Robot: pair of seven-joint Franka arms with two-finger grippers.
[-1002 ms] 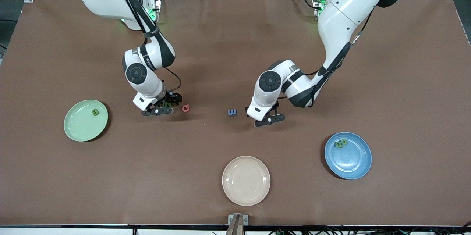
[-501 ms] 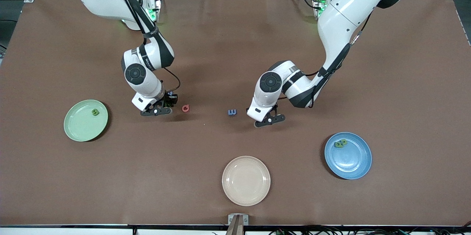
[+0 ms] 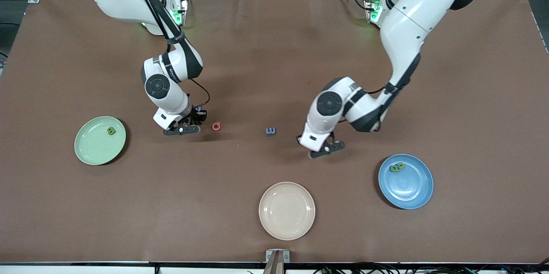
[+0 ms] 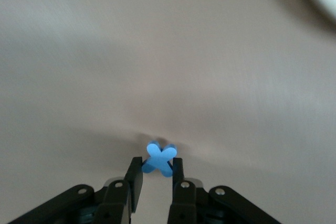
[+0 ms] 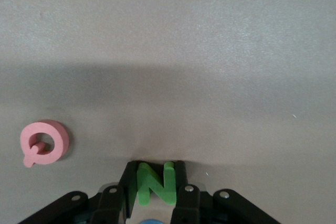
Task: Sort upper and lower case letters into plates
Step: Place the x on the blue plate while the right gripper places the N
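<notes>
Left claw [image 3: 326,149] is pinching the blue x [image 4: 160,158] and has shifted toward the blue plate [image 3: 414,192], away from the blue E [image 3: 270,130]. Right claw [image 3: 183,128] is staying beside the red Q [image 3: 216,126], gripping the green N [image 5: 153,182] over the bench [image 3: 257,72]; the mint plate [image 3: 92,149] is likely next.

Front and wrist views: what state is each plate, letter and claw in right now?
Left claw: shut on blue X, over the bare table.
Right claw: shut on green N, by red Q.
Red Q: loose on the table.
Blue E: loose on the table.
Green plate: holds one green letter.
Blue plate: holds green letters.
Cream plate: no letters in it.
</notes>
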